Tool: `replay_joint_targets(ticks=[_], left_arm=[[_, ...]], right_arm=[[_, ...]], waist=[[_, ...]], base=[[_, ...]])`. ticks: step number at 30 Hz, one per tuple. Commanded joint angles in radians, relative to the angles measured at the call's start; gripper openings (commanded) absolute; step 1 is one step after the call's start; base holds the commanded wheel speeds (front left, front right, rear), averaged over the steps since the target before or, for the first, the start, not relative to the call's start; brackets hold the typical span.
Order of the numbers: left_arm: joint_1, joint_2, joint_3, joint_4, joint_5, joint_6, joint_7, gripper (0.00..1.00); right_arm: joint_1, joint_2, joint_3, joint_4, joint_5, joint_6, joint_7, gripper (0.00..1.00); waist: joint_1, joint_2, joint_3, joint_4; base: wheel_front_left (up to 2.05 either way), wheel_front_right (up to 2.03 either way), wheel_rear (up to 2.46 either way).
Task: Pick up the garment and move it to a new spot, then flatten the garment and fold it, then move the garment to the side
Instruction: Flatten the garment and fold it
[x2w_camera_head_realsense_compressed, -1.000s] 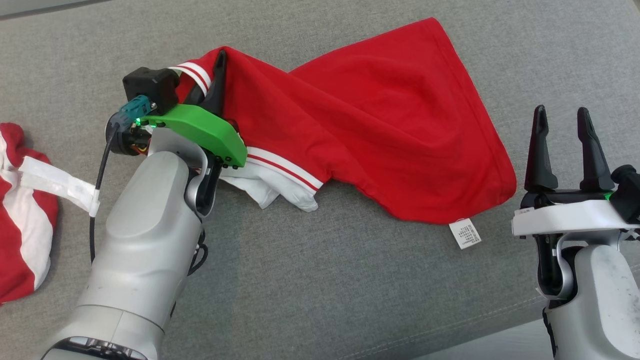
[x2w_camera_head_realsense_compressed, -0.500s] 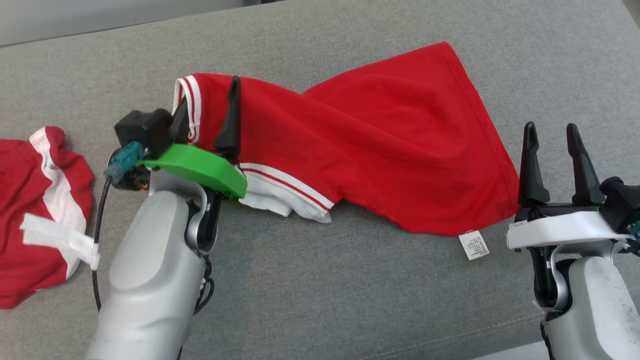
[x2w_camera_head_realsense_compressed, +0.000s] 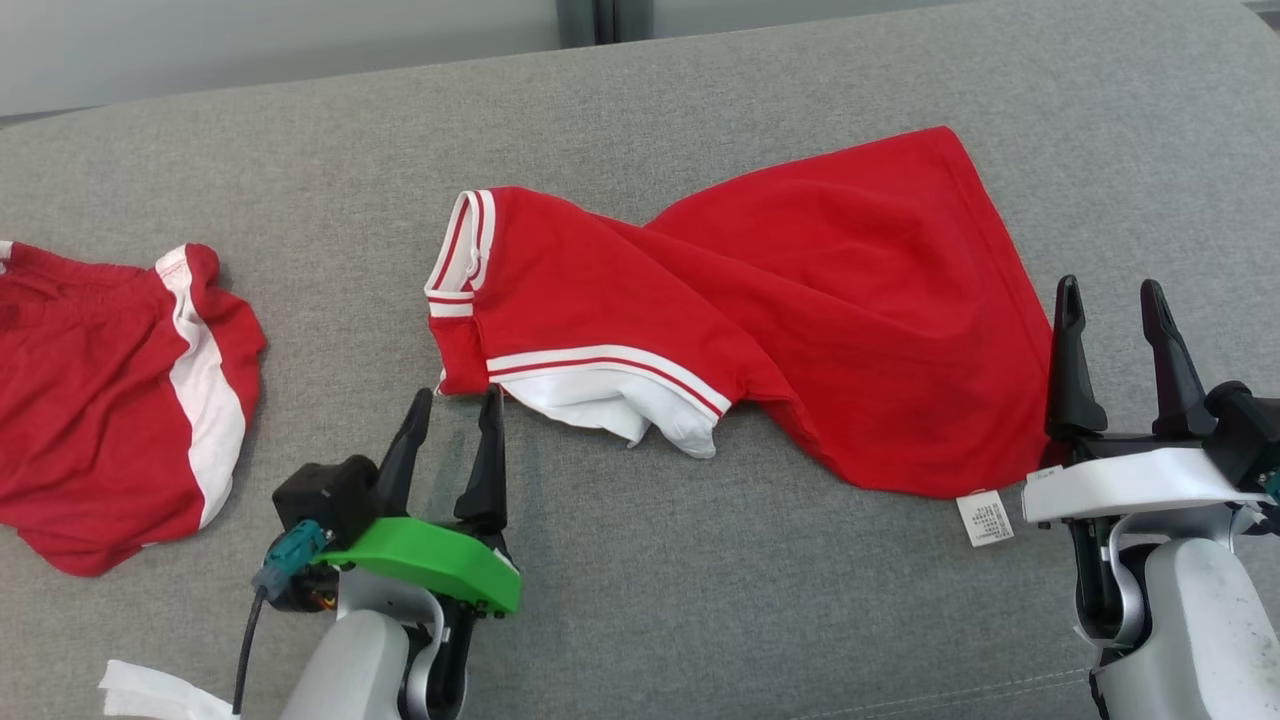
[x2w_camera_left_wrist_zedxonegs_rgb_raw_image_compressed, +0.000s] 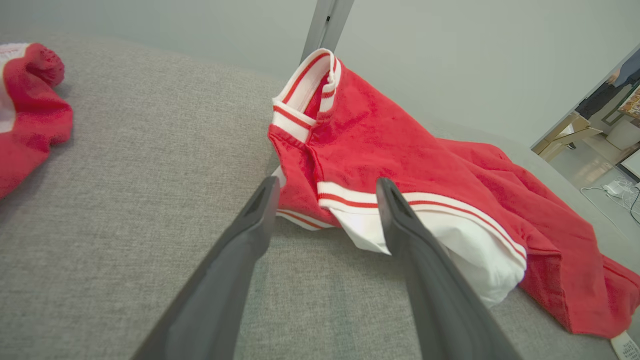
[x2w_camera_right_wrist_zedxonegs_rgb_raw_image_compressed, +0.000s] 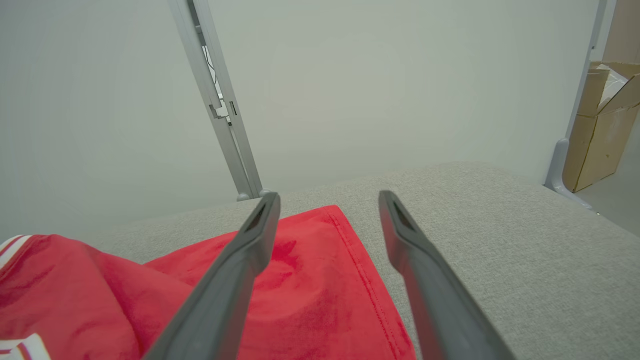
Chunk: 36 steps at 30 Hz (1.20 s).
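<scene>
A red garment (x2w_camera_head_realsense_compressed: 780, 330) with white-striped trim lies twisted across the centre of a grey padded bench (x2w_camera_head_realsense_compressed: 700, 600). The left gripper (x2w_camera_head_realsense_compressed: 458, 395), lower left, and the right gripper (x2w_camera_head_realsense_compressed: 1109, 287), right edge, hover with fingers spread, holding nothing. Flattening seems next: each should pinch one end and pull outward.

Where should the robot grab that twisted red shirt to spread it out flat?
Likely the striped sleeve cuff, from the near left where the open left end effector stands, and the hem corner by the white label, from the right. Both are free edges; the shirt's middle is twisted.
</scene>
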Motion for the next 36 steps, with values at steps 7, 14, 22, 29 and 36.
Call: replay_joint_targets(ticks=[7, 14, 22, 29, 36], left_arm=[[0.002, 0.0, -0.082, -0.006, -0.133, 0.012, 0.078, 1.0], [-0.042, 0.001, -0.183, 0.037, -0.246, 0.045, 0.107, 1.0], [-0.078, 0.001, -0.207, 0.087, -0.356, 0.061, 0.077, 0.39], [-0.113, 0.001, -0.251, 0.109, -0.4, 0.05, 0.037, 0.0], [-0.075, 0.042, -0.269, -0.008, -0.333, 0.047, 0.004, 0.0]], right_arm=[[-0.014, -0.003, 0.015, -0.001, 0.005, 0.0, -0.003, 1.0], [-0.027, -0.003, 0.018, 0.005, 0.014, 0.0, -0.003, 1.0], [-0.021, -0.003, 0.0, -0.001, 0.016, 0.0, -0.003, 1.0], [-0.016, -0.003, -0.012, 0.004, 0.017, 0.0, -0.003, 1.0], [0.034, -0.003, -0.08, 0.013, 0.003, 0.0, -0.003, 1.0]], waist=[[0.0, 0.0, 0.023, -0.006], [0.0, 0.0, 0.047, -0.045], [0.0, 0.0, 0.054, -0.064], [0.0, 0.0, 0.043, -0.044], [0.0, 0.0, 0.016, 0.021]], base=[[0.0, 0.0, 0.0], [0.0, 0.0, 0.0], [0.0, 0.0, 0.0], [0.0, 0.0, 0.0], [0.0, 0.0, 0.0]])
